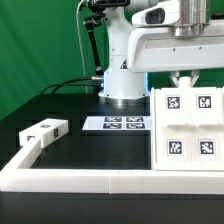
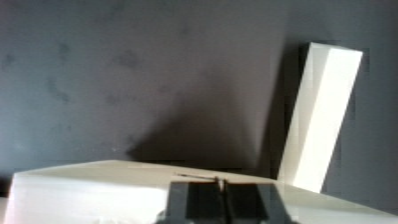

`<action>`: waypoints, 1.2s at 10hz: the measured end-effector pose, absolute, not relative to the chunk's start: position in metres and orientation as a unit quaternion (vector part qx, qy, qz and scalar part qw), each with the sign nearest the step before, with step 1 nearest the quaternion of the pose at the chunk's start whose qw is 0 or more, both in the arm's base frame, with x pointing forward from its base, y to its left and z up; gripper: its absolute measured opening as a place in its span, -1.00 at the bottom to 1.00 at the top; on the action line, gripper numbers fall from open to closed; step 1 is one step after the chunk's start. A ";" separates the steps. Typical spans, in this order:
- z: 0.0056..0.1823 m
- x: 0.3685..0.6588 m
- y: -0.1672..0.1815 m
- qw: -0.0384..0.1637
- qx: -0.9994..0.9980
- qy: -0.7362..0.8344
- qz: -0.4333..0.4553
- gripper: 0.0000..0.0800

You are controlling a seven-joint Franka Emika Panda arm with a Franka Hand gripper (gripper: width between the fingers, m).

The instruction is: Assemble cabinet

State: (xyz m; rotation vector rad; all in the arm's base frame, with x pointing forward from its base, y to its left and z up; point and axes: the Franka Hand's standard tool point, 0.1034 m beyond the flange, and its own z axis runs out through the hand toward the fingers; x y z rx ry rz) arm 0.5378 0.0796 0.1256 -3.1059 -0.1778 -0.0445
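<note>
In the exterior view the cabinet box (image 1: pixel 186 122) stands on the black table (image 1: pixel 90 150), a white block whose front face shows four black-and-white square tags. The gripper (image 1: pixel 185 80) hangs straight above the box's far edge with its tips at or just over the surface; from here I cannot tell whether they touch it. The marker board (image 1: pixel 113 123) lies flat just beside the box on the exterior view's left. A small white bar (image 1: pixel 45 130) with tags on its end lies well apart from the box, past the board on the same side. The low white border rail (image 1: pixel 90 180) runs along in front of the box, touching or nearly touching its near edge. The white robot base (image 1: pixel 122 75) rises behind the box, toward the exterior view's left. In the wrist view the gripper (image 2: pixel 221 200) has its dark fingers pressed together with nothing seen between them, directly over a white face of the cabinet box (image 2: pixel 98 190). A long white bar lies beyond that face, flat on the dark table (image 2: pixel 125 80); whether it joins the box is hidden.
</note>
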 end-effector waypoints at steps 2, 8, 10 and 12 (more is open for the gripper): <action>0.123 0.524 0.077 0.015 -0.998 -0.057 -0.023 -0.99; 0.127 0.547 0.084 0.016 -0.998 -0.058 -0.019 -0.99; 0.128 0.556 0.091 0.017 -0.998 -0.055 -0.019 -0.99; 0.124 0.551 0.095 0.016 -0.998 -0.058 -0.015 -0.99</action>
